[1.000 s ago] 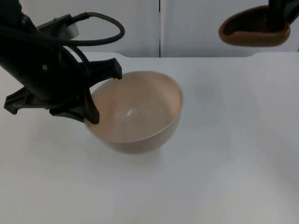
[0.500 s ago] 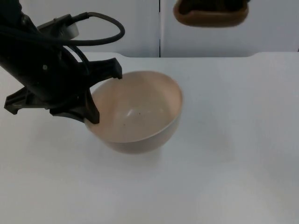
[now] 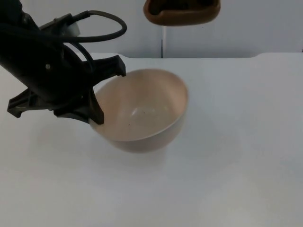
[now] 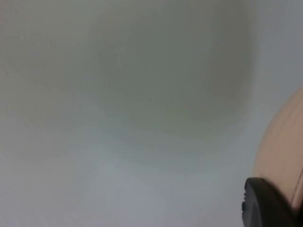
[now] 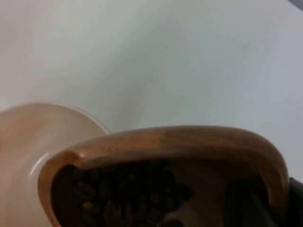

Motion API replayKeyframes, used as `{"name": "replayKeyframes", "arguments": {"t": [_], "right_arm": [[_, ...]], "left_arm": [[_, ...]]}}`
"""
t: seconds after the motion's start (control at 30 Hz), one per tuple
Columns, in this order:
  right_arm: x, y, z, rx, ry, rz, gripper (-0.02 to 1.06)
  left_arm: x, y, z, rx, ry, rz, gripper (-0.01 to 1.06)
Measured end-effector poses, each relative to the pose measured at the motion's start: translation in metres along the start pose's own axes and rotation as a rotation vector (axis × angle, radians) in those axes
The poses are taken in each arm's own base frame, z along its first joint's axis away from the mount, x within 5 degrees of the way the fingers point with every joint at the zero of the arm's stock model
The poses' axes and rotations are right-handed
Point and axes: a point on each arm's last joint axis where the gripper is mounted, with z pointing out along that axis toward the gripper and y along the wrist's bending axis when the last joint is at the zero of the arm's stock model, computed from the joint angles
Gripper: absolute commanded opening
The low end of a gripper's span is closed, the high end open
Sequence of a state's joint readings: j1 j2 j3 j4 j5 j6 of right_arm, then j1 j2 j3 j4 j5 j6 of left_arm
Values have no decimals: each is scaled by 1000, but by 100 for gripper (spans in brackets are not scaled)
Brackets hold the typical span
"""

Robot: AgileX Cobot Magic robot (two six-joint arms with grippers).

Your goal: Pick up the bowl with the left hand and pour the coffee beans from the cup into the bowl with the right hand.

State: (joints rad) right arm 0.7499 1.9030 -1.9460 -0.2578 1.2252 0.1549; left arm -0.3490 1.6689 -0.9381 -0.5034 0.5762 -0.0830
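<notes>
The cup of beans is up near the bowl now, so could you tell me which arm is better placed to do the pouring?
The right. Its gripper holds the cup, beans inside; the left gripper is clamped on the bowl.

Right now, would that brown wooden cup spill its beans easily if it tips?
Probably yes. The brown wooden cup has a wide open mouth, and the dark coffee beans look loose, so they would likely slide out fast. It hangs in the right hand above the beige round bowl, so most should land inside.
</notes>
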Motion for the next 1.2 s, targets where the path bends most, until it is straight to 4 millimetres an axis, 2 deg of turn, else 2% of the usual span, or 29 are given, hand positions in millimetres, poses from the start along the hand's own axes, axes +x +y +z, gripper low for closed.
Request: {"name": "replayKeyframes", "arguments": {"t": [0.23, 0.47, 0.7, 0.87, 1.03, 1.2], "right_arm": [[0, -4, 1, 46, -2, -24, 0], [11, -6, 18, 106, 60, -79, 0], [11, -5, 18, 117, 58, -96, 0], [8, 18, 8, 215, 9, -224, 0], [7, 34, 1, 261, -24, -297, 0], [6, 40, -2, 299, -44, -339, 0]], "left_arm": [[-2, -2, 0, 20, -20, -28, 0], [0, -12, 2, 37, -52, -4, 0], [0, -12, 6, 34, -49, -8, 0], [3, -6, 24, 13, 11, -38, 0], [4, -6, 25, 12, 16, -42, 0], [4, -6, 25, 11, 16, -42, 0]]}}
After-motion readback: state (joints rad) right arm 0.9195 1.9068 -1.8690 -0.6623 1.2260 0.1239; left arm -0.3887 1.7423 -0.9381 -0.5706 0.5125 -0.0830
